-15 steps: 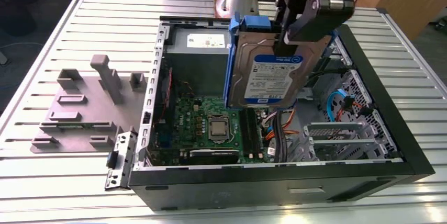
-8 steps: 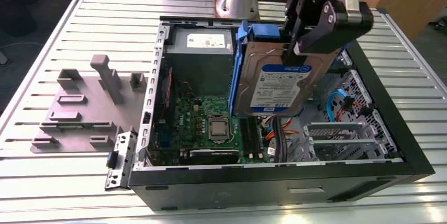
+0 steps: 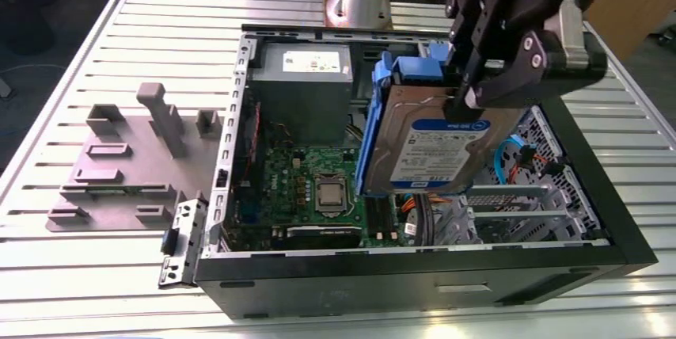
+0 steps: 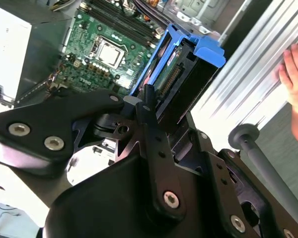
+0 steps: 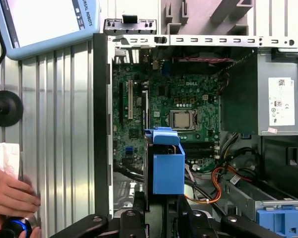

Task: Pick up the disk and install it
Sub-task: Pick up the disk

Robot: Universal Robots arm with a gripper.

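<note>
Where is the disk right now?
In the exterior view the disk hangs upright in the hand over the open computer case, to the exterior view's right of the motherboard.

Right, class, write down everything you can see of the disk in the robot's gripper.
The disk is a flat silver-grey slab with a blue-and-white label, set in a blue plastic frame. It stands on edge, slightly tilted, in the air over the open computer case, above its green circuit board. The gripper clamps its upper end; nothing else seems to touch it.
</note>
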